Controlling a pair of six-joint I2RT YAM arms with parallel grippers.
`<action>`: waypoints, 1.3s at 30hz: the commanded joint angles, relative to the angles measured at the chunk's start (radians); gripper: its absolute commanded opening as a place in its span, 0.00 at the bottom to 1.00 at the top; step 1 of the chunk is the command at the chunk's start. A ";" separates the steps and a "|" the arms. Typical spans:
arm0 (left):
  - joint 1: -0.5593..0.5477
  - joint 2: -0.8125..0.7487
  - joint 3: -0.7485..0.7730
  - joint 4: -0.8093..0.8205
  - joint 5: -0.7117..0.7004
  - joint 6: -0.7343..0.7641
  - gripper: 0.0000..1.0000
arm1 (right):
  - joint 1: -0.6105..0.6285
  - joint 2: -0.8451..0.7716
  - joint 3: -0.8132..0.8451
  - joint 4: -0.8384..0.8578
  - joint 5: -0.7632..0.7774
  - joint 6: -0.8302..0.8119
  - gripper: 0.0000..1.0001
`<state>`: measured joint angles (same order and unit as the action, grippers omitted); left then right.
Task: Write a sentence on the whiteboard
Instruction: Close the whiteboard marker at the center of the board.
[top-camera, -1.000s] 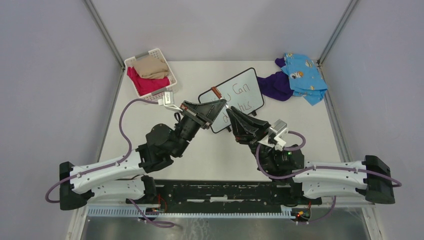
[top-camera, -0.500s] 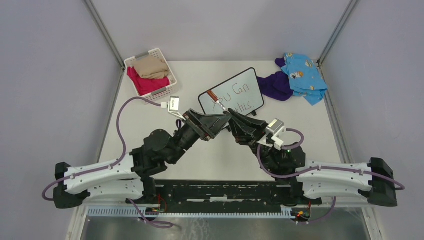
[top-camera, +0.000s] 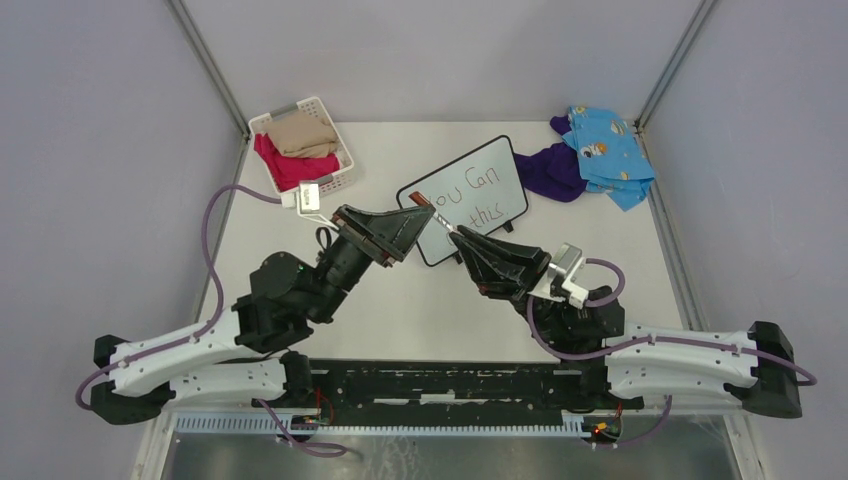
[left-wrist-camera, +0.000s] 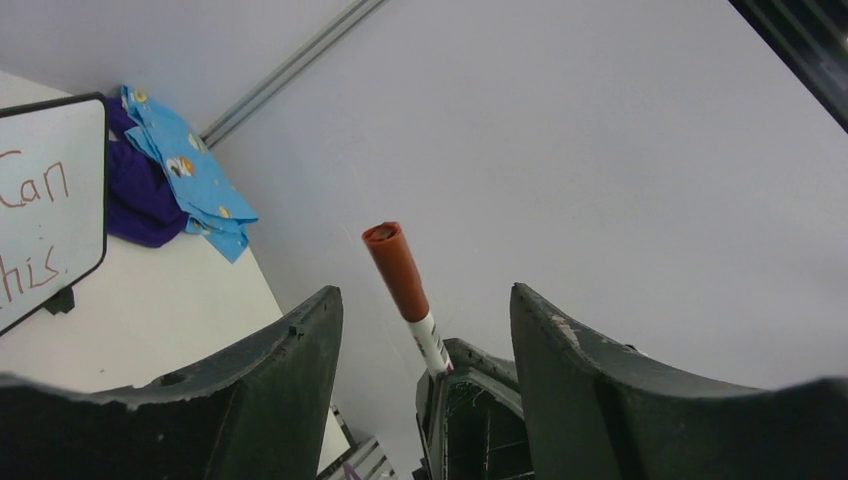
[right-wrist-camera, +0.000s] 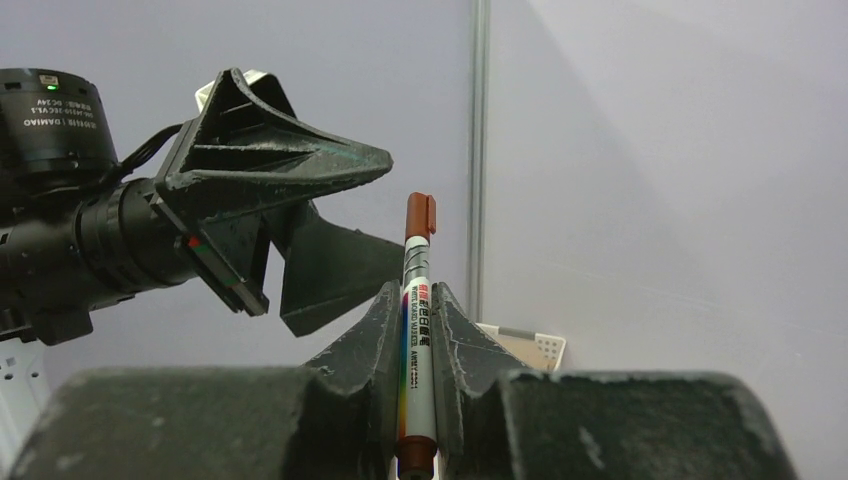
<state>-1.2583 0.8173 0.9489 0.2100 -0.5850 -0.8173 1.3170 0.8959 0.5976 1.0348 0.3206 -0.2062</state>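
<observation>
A: Status of the writing?

B: Done, by my judgement. The whiteboard (top-camera: 502, 155) carries the sentence (top-camera: 482, 184): "you Can" on line 1 and "this" on line 2. The word ahead of "this" is hidden behind the arms, so I cannot read it. No stroke is in progress.

A: Marker?

B: The marker (right-wrist-camera: 416, 320) is clenched in the right tool (top-camera: 465, 242), pinched low on the barrel. Its red-brown cap (left-wrist-camera: 397, 266) is on. The left tool (left-wrist-camera: 425, 292) is released, jaws wide apart. In the left wrist view the capped end pokes up between its 2 fingers and touches neither.

A: What is left, then?

B: Probably only setting the marker down and pulling both arms clear. Capping looks finished.

A: Board position?

B: On the bench (top-camera: 400, 300), toward 12 o'clock from the middle. The basket (top-camera: 343, 152) is at 10 o'clock, and the blue cloth (top-camera: 605, 150) and purple cloth (top-camera: 548, 172) are at 2 o'clock. The board is close to the purple cloth, but I cannot tell if they touch.

A: Axes?

B: In the top view the board's long axis runs from 8 o'clock to 2 o'clock, and the text reads along it toward 2 o'clock. The marker's long axis runs from 4 o'clock to 10 o'clock, cap end toward 10 o'clock, over the board's 8 o'clock end
</observation>
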 joint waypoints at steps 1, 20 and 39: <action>0.008 0.004 0.055 0.015 0.013 0.081 0.64 | -0.001 -0.007 -0.002 0.022 -0.042 0.018 0.00; 0.080 -0.026 0.027 -0.004 0.045 0.024 0.40 | -0.002 -0.020 -0.009 0.028 -0.074 0.037 0.00; 0.095 0.027 -0.014 0.065 0.176 -0.064 0.02 | -0.001 -0.008 -0.002 0.034 -0.049 0.022 0.00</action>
<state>-1.1610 0.8257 0.9581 0.2302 -0.4839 -0.8383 1.3151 0.8909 0.5903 1.0374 0.2687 -0.1814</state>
